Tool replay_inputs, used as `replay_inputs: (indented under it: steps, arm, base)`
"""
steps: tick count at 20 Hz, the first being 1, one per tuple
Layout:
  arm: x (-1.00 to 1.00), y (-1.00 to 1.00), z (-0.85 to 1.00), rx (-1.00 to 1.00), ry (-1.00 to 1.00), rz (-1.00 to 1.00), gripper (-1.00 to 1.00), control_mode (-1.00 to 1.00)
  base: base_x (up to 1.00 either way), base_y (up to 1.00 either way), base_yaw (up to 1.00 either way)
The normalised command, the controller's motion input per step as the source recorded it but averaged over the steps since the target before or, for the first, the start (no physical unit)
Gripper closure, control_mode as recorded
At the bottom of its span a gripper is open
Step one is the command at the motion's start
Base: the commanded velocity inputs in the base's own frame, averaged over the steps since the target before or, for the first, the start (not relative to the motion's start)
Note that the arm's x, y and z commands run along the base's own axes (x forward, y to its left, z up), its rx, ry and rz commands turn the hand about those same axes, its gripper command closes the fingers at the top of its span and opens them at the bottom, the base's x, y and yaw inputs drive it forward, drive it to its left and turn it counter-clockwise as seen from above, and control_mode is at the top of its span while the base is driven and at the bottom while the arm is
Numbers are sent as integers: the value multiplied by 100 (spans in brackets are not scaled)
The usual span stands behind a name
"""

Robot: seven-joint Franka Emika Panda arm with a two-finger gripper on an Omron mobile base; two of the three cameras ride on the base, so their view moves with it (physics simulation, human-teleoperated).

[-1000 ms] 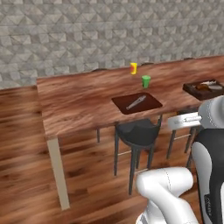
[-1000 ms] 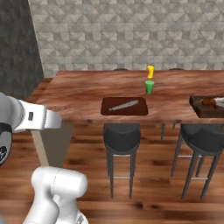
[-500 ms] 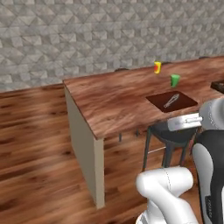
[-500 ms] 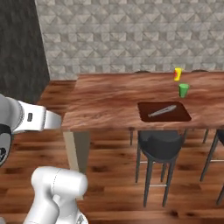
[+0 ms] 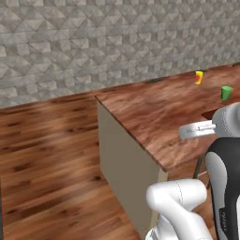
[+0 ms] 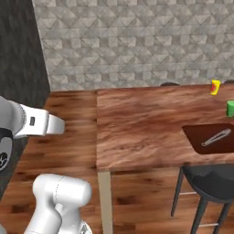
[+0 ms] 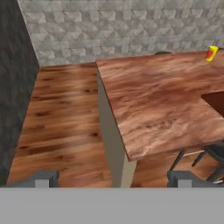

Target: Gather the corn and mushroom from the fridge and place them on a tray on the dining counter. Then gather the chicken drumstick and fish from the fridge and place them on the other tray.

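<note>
Leftward the whole view has slid past the dining counter (image 6: 137, 132); pincer (image 7: 113, 178) gapes empty.

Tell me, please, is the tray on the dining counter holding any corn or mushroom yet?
No, the tray carries just one slim grey utensil.

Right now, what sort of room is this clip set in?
It looks like the dining side of a rendered kitchen: a long wooden dining counter with a dark stool tucked under it, a brown tray holding a utensil, two small cups, yellow and green, wood floor and grey stone wall.
</note>
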Motion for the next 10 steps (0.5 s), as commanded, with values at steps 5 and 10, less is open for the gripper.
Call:
replay_inputs:
  steps: [5, 10]
  arm:
    - [0, 0, 0, 0, 0, 0, -100, 100]
    - [0, 0, 0, 0, 0, 0, -100, 100]
  base:
    - [32, 100, -26]
    - [68, 100, -41]
